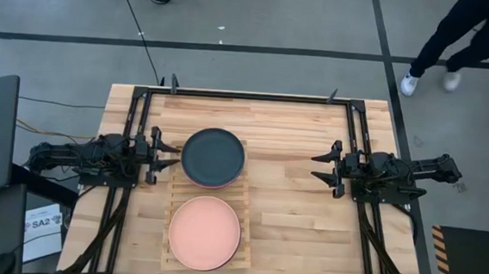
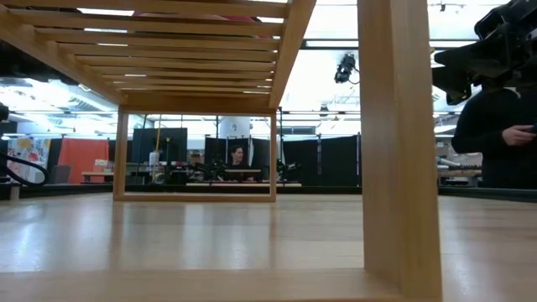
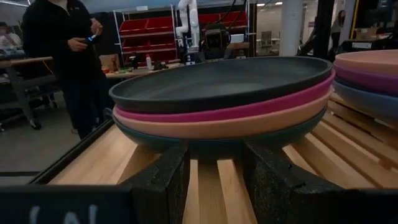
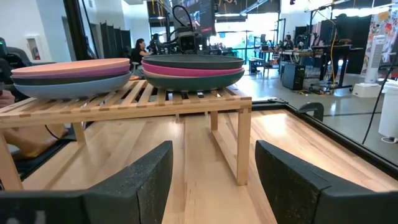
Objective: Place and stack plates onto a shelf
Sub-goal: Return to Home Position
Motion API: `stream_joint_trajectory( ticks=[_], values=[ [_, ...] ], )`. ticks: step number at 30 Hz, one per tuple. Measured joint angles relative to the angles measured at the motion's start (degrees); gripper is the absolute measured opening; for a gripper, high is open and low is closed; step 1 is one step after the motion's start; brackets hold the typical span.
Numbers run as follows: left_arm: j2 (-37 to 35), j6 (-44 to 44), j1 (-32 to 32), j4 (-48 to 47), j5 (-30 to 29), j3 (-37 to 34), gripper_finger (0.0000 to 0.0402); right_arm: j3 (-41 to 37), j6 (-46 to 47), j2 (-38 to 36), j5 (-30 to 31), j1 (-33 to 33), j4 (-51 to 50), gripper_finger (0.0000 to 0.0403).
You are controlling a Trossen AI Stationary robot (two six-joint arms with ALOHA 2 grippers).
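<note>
Table fills mid frame in the high view. The shelf runs down just left of its centre, prob. so either arm can reach it. Two stacks sit side by side along the slats. The dark grey plate tops the upper one, w/ magenta, salmon and teal under it per the left wrist view. The salmon plate tops the lower one, near the bottom edge. The dark stack's rims nest unevenly, so its upper plates sit tilted. You've no loose plates in view, so stacking looks done. Left gripper, centre-left, has fingers apart and empty, just beside the dark stack's rim. Right gripper, centre-right, is apart and empty too, well clear of the shelf. Only parking looks left.
</note>
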Motion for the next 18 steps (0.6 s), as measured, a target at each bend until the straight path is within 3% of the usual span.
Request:
stream_joint_trajectory(
  ticks=[18],
  values=[
    [0.0, 1.33, 0.0, -2.86, -0.83, 0.02, 0.0146, 0.02, 0.0, 0.0, 0.0, 0.0, -0.02, 0.0233]
  ],
)
